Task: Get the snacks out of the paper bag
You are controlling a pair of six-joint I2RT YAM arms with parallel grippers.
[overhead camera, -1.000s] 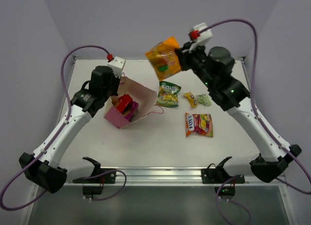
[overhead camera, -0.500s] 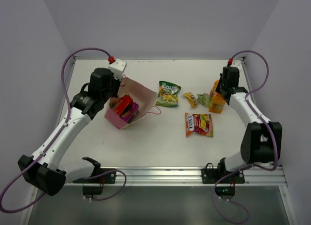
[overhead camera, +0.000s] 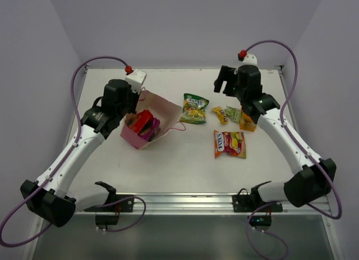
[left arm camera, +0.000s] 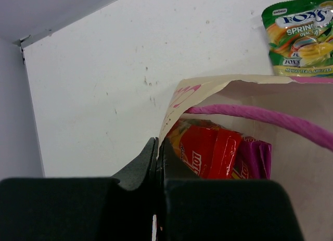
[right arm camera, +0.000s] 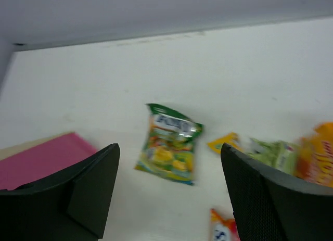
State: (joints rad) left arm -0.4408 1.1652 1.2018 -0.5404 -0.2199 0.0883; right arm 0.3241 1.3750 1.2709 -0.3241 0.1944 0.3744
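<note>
The pink paper bag [overhead camera: 162, 111] leans open at the table's left, and my left gripper [overhead camera: 130, 113] is shut on its rim [left arm camera: 208, 85]. Inside lie a red packet [left arm camera: 208, 152] and a magenta-purple one [left arm camera: 255, 157], under the cord handle [left arm camera: 270, 118]. Out on the table are a green packet [overhead camera: 194, 108], a yellow candy [overhead camera: 219, 114], a green candy [overhead camera: 233, 113], an orange packet [overhead camera: 247, 122] and a red-yellow packet [overhead camera: 229, 144]. My right gripper [overhead camera: 224, 83] hangs open and empty above the far table, behind and to the right of the green packet [right arm camera: 169, 144].
The table's raised back edge [overhead camera: 179, 68] runs just behind the right gripper. The purple walls close in on both sides. A pink corner of the bag [right arm camera: 41, 160] shows at the left of the right wrist view.
The right arm carried the orange packet down to the right, left it beside the candies, opened and rose back toward the far middle. The left gripper kept its hold on the bag.
</note>
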